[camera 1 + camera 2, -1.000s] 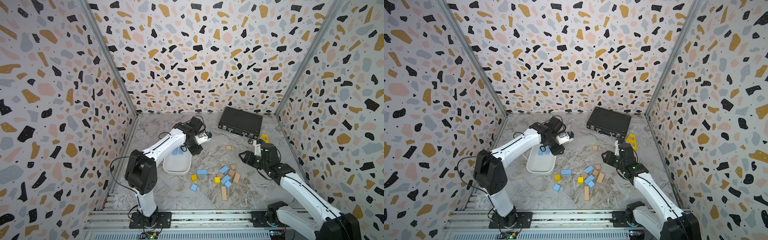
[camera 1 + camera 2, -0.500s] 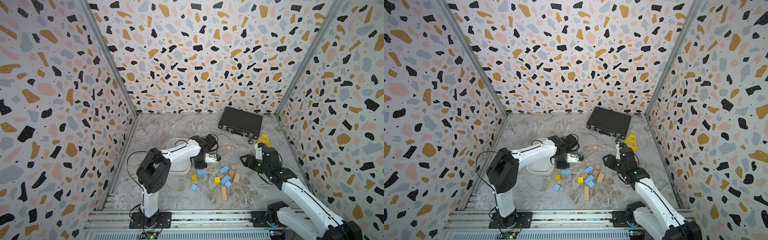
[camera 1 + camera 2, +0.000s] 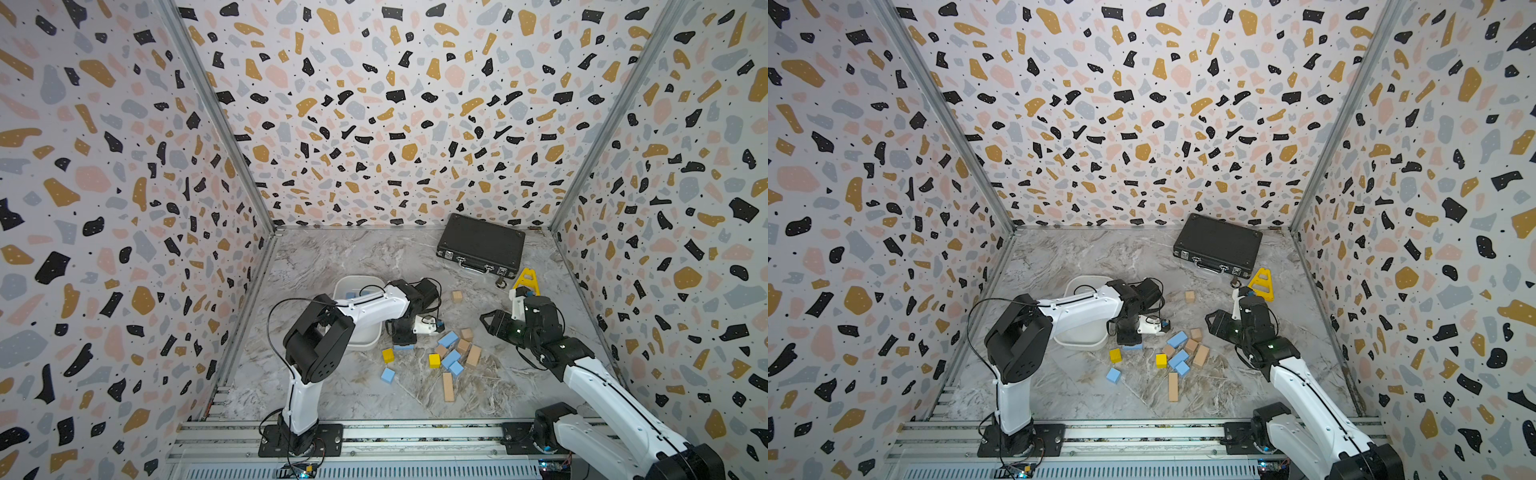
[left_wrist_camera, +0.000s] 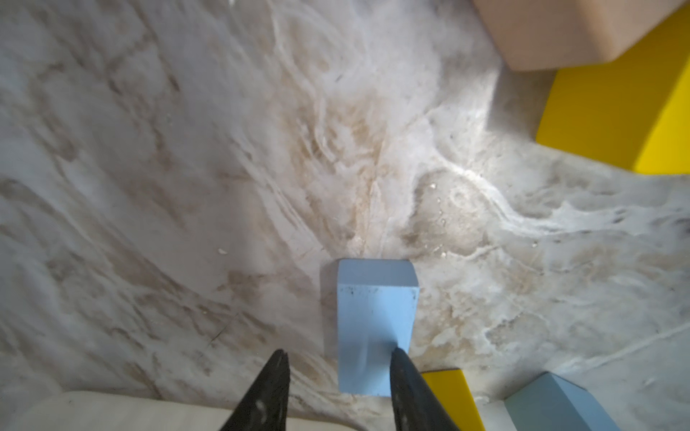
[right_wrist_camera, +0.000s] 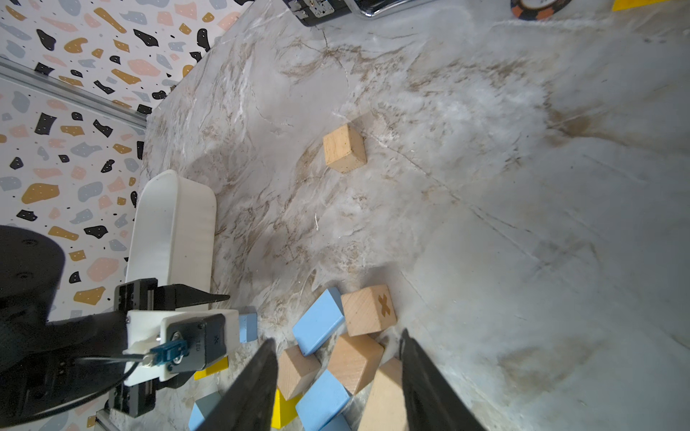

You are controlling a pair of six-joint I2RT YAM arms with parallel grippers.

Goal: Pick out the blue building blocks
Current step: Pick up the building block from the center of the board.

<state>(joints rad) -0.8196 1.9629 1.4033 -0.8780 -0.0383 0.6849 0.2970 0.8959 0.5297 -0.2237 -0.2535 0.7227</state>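
A blue block (image 4: 373, 321) lies on the desk (image 4: 186, 186) just beside the white tub (image 3: 365, 338), under the parted, off-centre left fingers (image 4: 272, 392). These should be centred until the block is straddled, then lowered and closed squarely. The right fingers (image 5: 257, 388) are open and empty.

Brown X sign on face of tan wooden block (image 5: 367, 309). Print on wrist camera housing (image 5: 194, 341) illegible.
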